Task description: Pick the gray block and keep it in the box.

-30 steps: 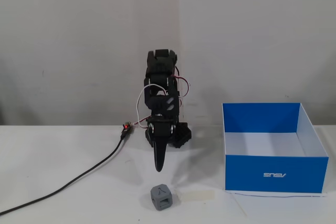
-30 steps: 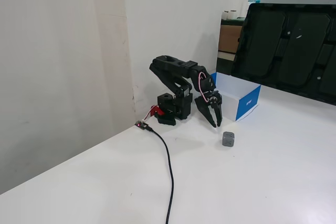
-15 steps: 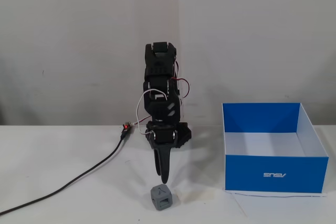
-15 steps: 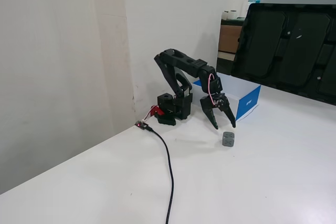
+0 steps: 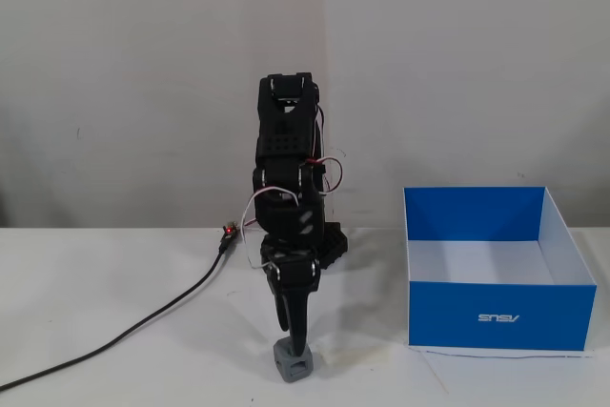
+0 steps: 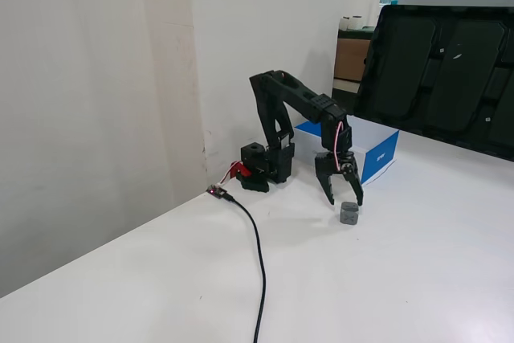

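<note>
The gray block (image 5: 293, 361) is a small dark-gray cube on the white table, near the front edge in a fixed view. It also shows in the other fixed view (image 6: 348, 214). My gripper (image 5: 294, 338) points straight down, with its tips just above the block. In the side fixed view the gripper (image 6: 345, 201) is open, jaws spread wider than the block and holding nothing. The box (image 5: 496, 316) is blue outside and white inside. It stands open-topped to the right of the arm, and behind the arm in the side fixed view (image 6: 384, 154).
A black cable (image 5: 143, 321) runs across the table from a small connector board (image 5: 229, 232) by the arm's base, also seen in the side fixed view (image 6: 259, 263). Large black panels (image 6: 450, 70) lean at the far right. A wall stands right behind the arm.
</note>
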Robot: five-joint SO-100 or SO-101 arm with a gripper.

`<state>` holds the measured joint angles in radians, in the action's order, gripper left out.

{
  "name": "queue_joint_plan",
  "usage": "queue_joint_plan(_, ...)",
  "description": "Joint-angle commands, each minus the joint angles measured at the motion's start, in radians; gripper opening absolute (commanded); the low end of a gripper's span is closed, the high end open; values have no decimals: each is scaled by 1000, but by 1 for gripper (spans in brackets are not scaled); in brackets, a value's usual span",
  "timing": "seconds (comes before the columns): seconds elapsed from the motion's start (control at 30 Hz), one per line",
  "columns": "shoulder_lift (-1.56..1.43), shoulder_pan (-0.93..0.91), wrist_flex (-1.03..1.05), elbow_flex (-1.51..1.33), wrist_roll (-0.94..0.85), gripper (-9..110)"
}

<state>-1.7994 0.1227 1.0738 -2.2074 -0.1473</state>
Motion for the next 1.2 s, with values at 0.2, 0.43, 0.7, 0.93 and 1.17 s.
queue_joint_plan(0.2,87,-2,-60,84,-17,23)
queue_joint_plan(0.43,204,-3,-72,137,-17,21)
queue_joint_plan(0.7,222,-15,-81,153,-17,8)
queue_joint_plan(0.93,138,-9,9,216,-12,7)
queue_joint_plan(1.17,-32,54,127,276,5,7)
